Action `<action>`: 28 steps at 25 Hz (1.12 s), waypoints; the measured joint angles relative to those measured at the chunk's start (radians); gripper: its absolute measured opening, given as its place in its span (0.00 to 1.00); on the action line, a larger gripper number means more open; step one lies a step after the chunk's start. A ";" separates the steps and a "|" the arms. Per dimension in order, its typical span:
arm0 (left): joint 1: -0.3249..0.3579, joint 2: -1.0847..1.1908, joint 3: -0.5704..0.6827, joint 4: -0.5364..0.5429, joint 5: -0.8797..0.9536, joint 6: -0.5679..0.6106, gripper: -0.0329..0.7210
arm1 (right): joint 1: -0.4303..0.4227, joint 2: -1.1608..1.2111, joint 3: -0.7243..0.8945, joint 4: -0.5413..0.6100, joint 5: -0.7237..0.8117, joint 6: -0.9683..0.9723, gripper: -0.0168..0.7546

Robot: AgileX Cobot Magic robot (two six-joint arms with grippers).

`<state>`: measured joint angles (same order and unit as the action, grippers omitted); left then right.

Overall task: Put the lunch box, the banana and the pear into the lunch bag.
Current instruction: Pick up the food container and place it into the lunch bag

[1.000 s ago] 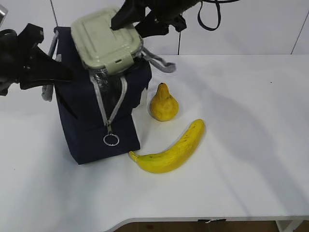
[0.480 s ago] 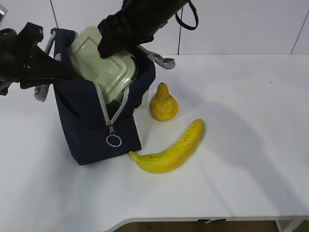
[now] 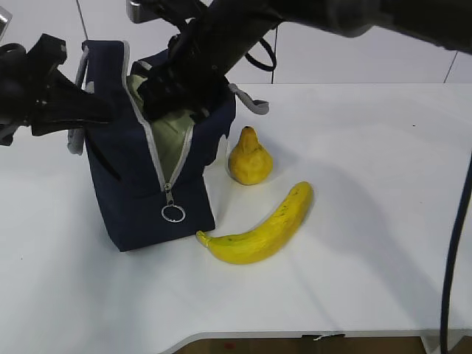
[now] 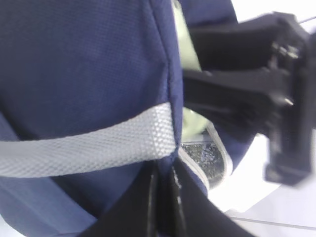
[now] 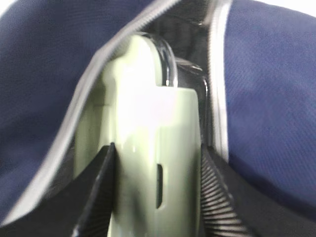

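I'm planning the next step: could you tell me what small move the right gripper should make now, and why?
Probably open and withdraw: the right gripper grips the clear, sage-green-lidded lunch box, already inside the navy fabric lunch bag that the left gripper pinches.

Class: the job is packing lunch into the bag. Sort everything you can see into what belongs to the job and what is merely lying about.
Belongs to the job:
lunch bag
lunch box, going into the bag
pear
banana

Lying about:
nothing; only the white table underneath

The lunch box (image 3: 171, 136) and right gripper (image 3: 175, 92) fill the lunch bag (image 3: 136, 199) mouth.
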<state>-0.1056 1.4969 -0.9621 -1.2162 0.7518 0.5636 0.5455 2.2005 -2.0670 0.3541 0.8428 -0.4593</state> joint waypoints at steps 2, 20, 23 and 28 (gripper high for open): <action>0.000 0.000 0.000 0.000 0.000 0.000 0.04 | 0.000 0.022 0.000 0.007 -0.003 -0.002 0.48; 0.000 0.000 0.000 0.002 0.000 0.012 0.04 | 0.000 0.089 0.000 0.100 -0.037 -0.004 0.48; 0.000 0.000 0.000 0.002 0.000 0.012 0.04 | 0.000 0.092 0.000 0.101 -0.035 -0.004 0.48; 0.000 0.000 0.000 0.002 0.000 0.012 0.04 | 0.000 0.094 0.000 0.101 -0.035 -0.004 0.53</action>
<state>-0.1056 1.4969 -0.9621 -1.2143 0.7518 0.5760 0.5455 2.2943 -2.0670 0.4552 0.8075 -0.4633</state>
